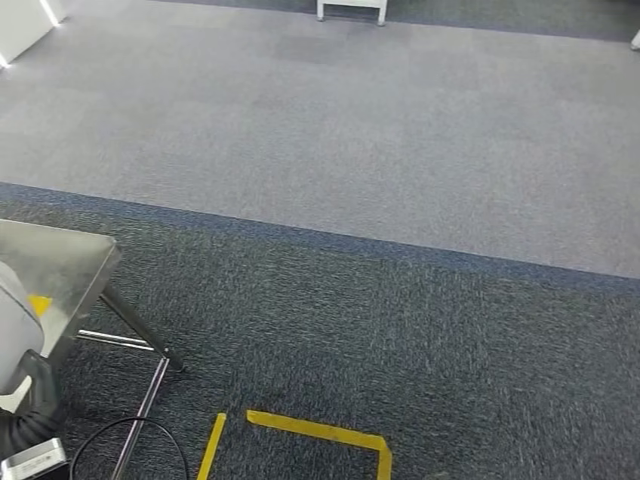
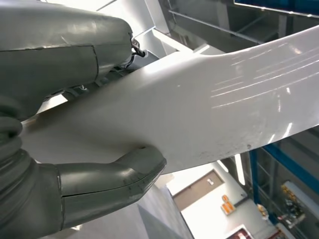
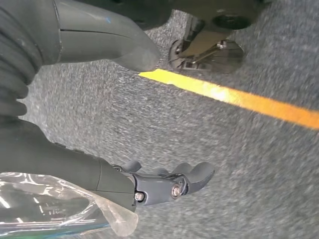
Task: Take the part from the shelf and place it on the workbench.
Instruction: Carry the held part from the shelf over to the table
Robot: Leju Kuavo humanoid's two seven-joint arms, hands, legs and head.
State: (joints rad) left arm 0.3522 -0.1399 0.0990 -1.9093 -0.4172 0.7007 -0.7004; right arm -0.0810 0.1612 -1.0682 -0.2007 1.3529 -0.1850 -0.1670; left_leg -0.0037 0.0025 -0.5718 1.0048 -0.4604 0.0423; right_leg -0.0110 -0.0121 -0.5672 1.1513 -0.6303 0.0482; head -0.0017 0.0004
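— What carries things here?
— The carpeted floor (image 1: 362,330): a dark grey band nearest, a lighter grey stretch beyond.
— Anything lying on it?
— Yellow tape (image 1: 317,430) marks a square corner on the dark band, and a black cable (image 1: 128,432) loops near it.
— And at the left edge?
— A metal desk (image 1: 53,270) stands there, its corner shiny and its slanted legs (image 1: 140,330) resting on the floor.

We see grey carpet (image 1: 340,130) meeting darker carpet (image 1: 423,340), yellow tape (image 1: 317,428) marking a corner on it, and a black cable (image 1: 124,432) looping nearby.
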